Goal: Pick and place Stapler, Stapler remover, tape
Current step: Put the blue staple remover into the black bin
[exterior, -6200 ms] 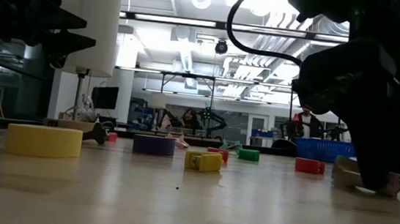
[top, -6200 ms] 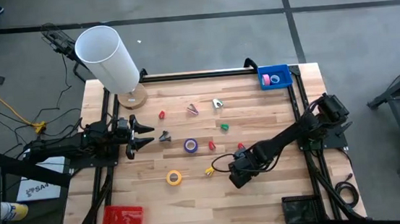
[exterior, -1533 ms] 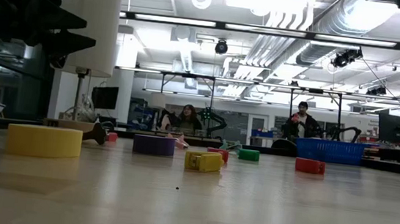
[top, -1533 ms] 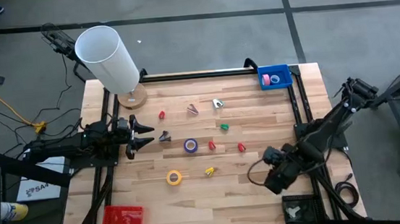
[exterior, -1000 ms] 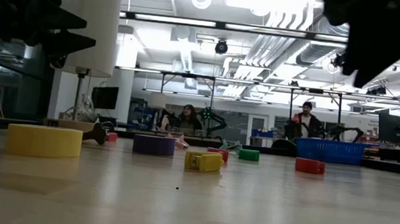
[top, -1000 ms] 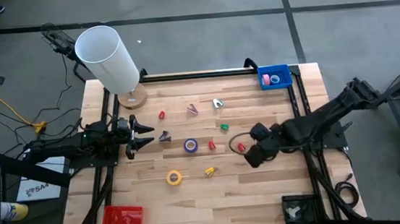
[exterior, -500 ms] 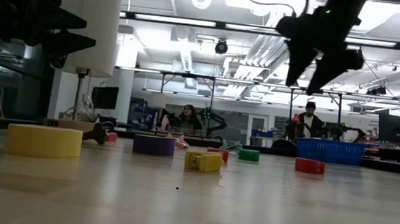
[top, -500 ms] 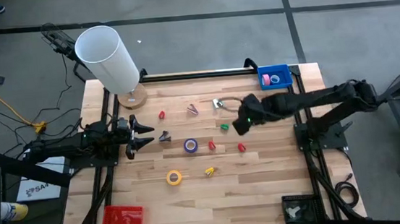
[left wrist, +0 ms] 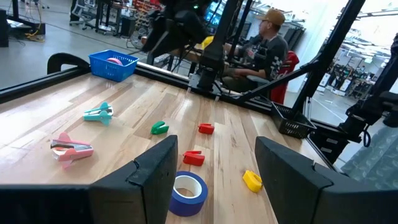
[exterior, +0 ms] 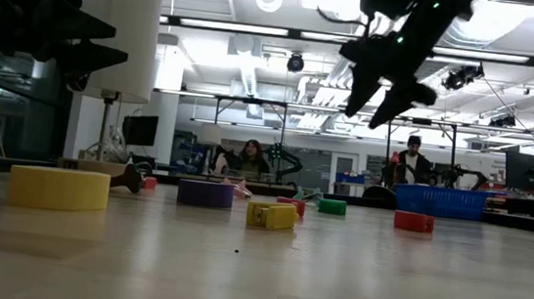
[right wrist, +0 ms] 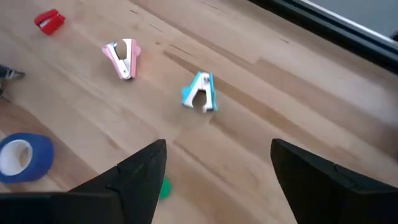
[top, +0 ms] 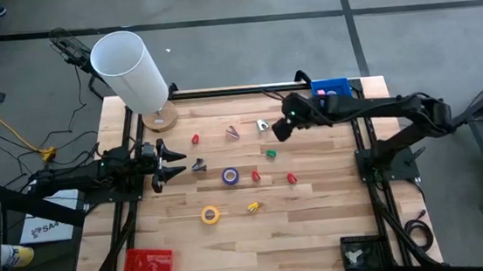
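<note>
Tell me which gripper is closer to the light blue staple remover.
Right. The right gripper hovers open just beside the light blue staple remover; the left gripper waits open at the table's left edge, well away.

Pale wooden table (top: 319, 225), planked, smooth with a soft sheen. Blue tape (left wrist: 188, 192) looks glossy, the yellow roll (exterior: 58, 188) matt. Blue bin (left wrist: 112, 65) is meshed plastic. Both wrists show matt black fingers (right wrist: 134, 183).
</note>
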